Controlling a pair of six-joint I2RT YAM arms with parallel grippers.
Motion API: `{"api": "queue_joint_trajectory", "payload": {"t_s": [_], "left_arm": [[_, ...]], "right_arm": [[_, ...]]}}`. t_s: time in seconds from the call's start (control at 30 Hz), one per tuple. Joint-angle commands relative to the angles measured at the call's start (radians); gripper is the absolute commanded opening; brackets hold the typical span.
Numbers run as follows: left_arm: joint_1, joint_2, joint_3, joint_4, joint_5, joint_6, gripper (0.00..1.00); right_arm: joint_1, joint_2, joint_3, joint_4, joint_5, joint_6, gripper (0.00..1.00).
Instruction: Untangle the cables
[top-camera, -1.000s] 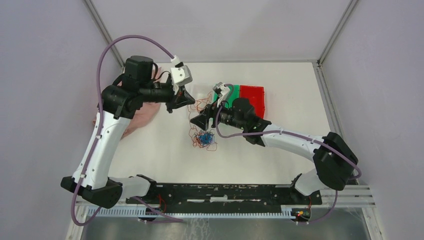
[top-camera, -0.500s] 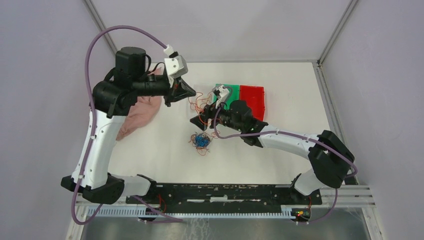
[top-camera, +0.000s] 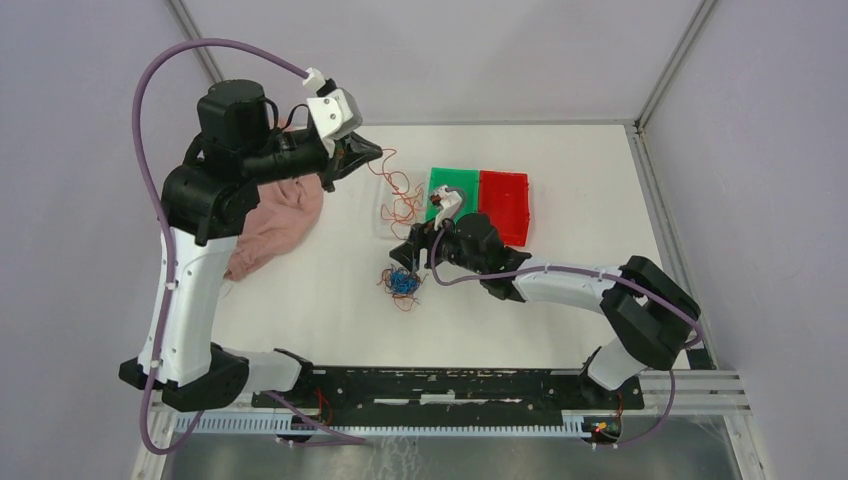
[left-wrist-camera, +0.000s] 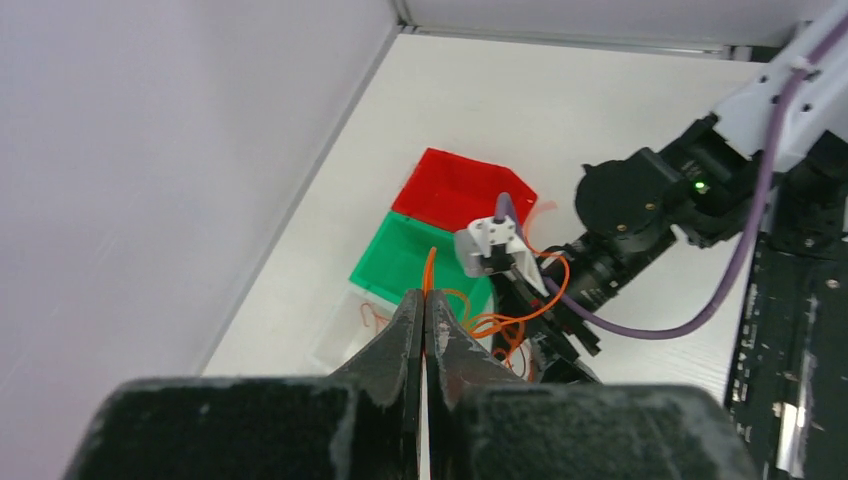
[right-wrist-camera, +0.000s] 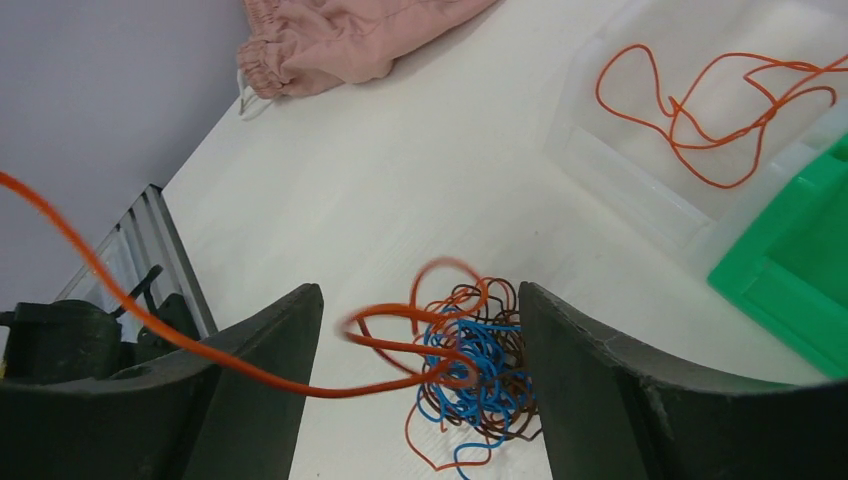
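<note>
Left wrist view: the left claw (left-wrist-camera: 423, 298) is pressed together, pinching 1 orange cable (left-wrist-camera: 429, 266), with the green bin (left-wrist-camera: 400, 262) and red bin (left-wrist-camera: 455, 190) beyond. Right wrist view: the right claw (right-wrist-camera: 415, 310) is spread, and that orange strand hangs loose in front of the cables (right-wrist-camera: 478, 378), a blue, brown and orange knot on the counter (right-wrist-camera: 380, 170), near a clear tray (right-wrist-camera: 640, 190) holding loose orange wire. Top external view: the knot lies just below the right claw, and a pink cloth (top-camera: 285, 212) lies under the raised left arm.
</note>
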Motion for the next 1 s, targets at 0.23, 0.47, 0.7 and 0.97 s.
{"api": "queue_joint_trajectory", "payload": {"t_s": [0.23,0.47,0.7,0.97], "left_arm": [[-0.002,-0.057,-0.177,0.225,-0.199,-0.008,0.03],[-0.002,-0.059,-0.369,0.439,-0.321,-0.041,0.03],[-0.003,0.022,-0.412,0.548,-0.394,-0.027,0.03],[0.000,0.144,-0.430,0.638,-0.433,0.009,0.03]], "right_arm": [[-0.068,-0.190,-0.002,-0.018,0.116,0.023,0.90],[-0.177,-0.305,-0.016,-0.125,0.124,0.039,0.91],[-0.210,-0.361,-0.033,-0.209,0.186,-0.007,0.90],[-0.233,-0.408,-0.059,-0.258,0.278,-0.018,0.89]]}}
